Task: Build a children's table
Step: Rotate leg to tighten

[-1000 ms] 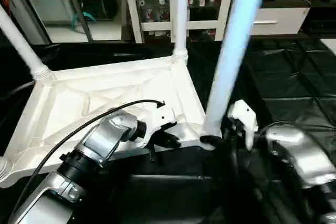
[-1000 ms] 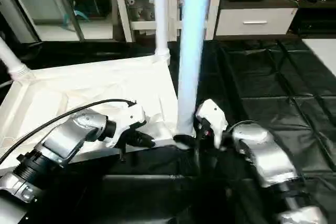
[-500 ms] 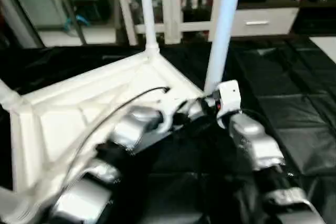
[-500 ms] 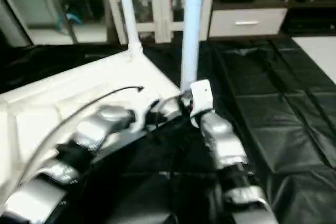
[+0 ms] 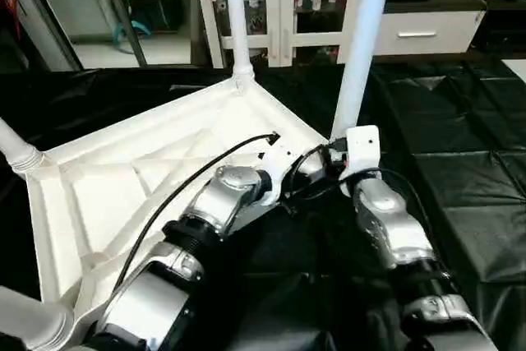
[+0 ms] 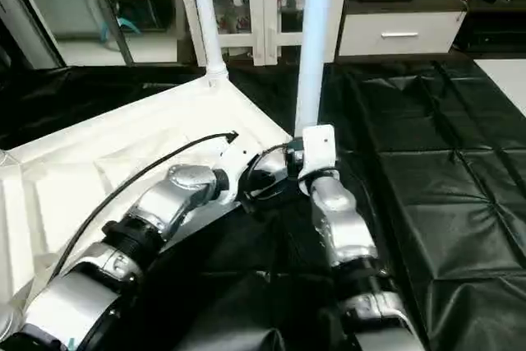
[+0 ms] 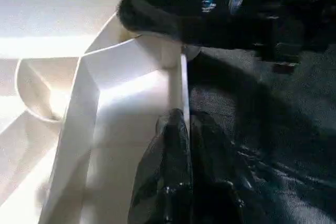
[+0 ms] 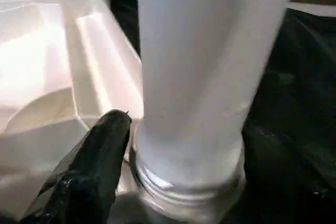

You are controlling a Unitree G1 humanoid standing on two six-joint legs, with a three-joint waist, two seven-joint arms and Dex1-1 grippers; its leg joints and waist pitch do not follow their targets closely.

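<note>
The children's table lies upside down, its white ribbed top (image 5: 123, 187) on a black sheet. Three tube legs stand in corner sockets: one far (image 5: 234, 14), one left (image 5: 16, 150), one near left (image 5: 29, 326). At the near right corner a further leg (image 5: 357, 55) stands upright. My right gripper (image 8: 186, 129) is open around this leg's threaded base (image 8: 184, 182), one black finger (image 8: 100, 156) close beside it. My left gripper (image 7: 184, 121) is shut, its tips against the top's thin rim (image 7: 184, 82) by that corner.
Black quilted sheeting (image 5: 460, 121) covers the floor around the table. A white cabinet with glass doors (image 5: 279, 6) and a white drawer unit (image 5: 427, 30) stand at the back. A black cable (image 5: 197, 174) runs along my left forearm.
The table top has turned in the picture, its near right corner swinging away from me and its far corner leftward. Both arms followed that corner. My right gripper's fingers stand a little wider.
</note>
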